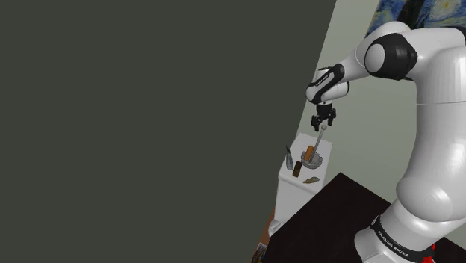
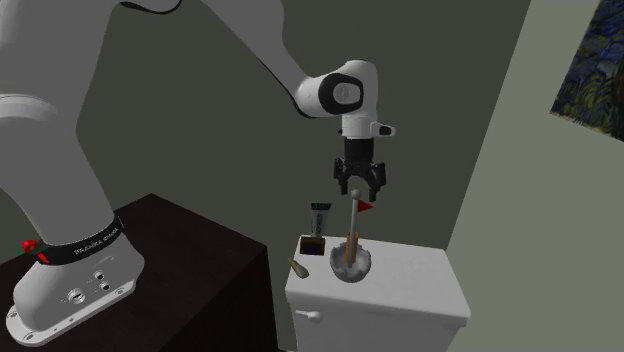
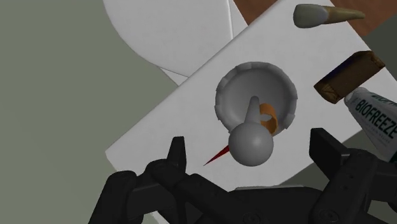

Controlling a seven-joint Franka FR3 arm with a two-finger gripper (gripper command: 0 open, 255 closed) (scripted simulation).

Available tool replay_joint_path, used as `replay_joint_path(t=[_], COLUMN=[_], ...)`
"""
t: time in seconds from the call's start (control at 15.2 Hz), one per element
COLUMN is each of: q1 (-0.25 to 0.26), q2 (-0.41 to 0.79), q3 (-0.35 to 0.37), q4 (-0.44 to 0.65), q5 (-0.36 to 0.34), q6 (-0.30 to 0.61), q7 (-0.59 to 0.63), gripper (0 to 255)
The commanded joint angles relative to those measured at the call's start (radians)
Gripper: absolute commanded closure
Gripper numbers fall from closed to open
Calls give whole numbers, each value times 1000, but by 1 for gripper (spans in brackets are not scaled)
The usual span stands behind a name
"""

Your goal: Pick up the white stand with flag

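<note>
1. Grey and ridged round its rim, the stand with flag (image 3: 224,95) is a shallow cup-shaped base. A thin pole (image 2: 351,232) rises from its middle, capped by a round ball (image 3: 251,143). A small red flag (image 2: 366,206) sticks out just under the ball, and an orange piece (image 3: 270,119) leans inside the cup.
2. The stand sits upright on a white toilet tank lid (image 2: 410,280), toward the second exterior view's left end of that lid. Just beside it lie a brown block (image 2: 312,245) and a tube (image 3: 375,118) lettered BIOFREEZE. A tapered grey-and-brown tool (image 3: 318,14) lies near them.
3. My black gripper (image 2: 358,188) hangs directly above the pole with its fingers pointing down, spread wide and holding nothing. Through the wrist camera, the ball lies between the two fingers with a clear gap on each side.
4. I judge this to be the approach step. The hand looks lined up over the pole, but nothing is grasped and the stand rests fully on the lid.
5. The next move calls for a straight descent until the fingers bracket the ball or the pole just below it, then a firm close.
6. The ball is round and the pole thin, so either could slip if I close off-centre. The flag juts to one side and might catch a finger. The tube and block are close enough that I should stay centred.
</note>
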Motion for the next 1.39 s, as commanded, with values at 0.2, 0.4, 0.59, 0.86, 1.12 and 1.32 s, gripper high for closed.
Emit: replay_joint_path(t=[0.2, 0.4, 0.59, 0.86, 1.12, 1.32], q1=[-1, -1, -1, 1, 7, 11], q2=[10, 10, 10, -7, -43, -69], q3=[2, 2, 2, -1, -7, -11], q4=[-1, -1, -1, 2, 7, 13], q5=[2, 2, 2, -1, -8, -14], q6=[11, 11, 11, -8, -48, -79], q7=[2, 2, 2, -1, -4, -7], gripper=[255, 255, 255, 255, 255, 255])
